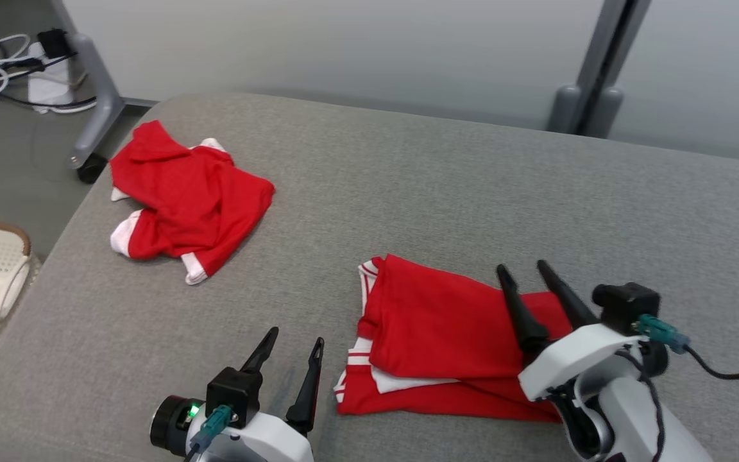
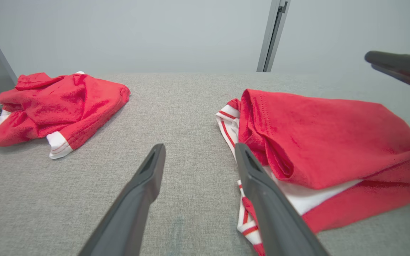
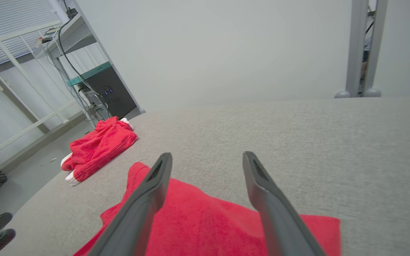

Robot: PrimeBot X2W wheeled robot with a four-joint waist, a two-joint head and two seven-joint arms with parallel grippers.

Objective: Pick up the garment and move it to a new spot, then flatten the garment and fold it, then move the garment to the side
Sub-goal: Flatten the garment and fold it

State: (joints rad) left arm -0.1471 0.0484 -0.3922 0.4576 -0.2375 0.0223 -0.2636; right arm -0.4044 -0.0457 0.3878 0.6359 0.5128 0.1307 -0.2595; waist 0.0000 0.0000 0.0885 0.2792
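On grey fabric counter (image 1: 472, 192), folded red-and-white garment (image 1: 446, 333) near right, right fingers (image 1: 518, 308) spread wide over it, empty, left fingers (image 1: 310, 385) wide open, empty, beside it, crumpled red garment (image 1: 183, 199) far left.

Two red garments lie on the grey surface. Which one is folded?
The near garment, by the open right gripper, lies folded in flat layers. The far garment, toward the robot's left, is a crumpled heap.

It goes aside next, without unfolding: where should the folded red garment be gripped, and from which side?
Probably the left edge of the folded red white-trimmed garment, from the robot's left: its layers lie stacked there, so one pinch catches all.
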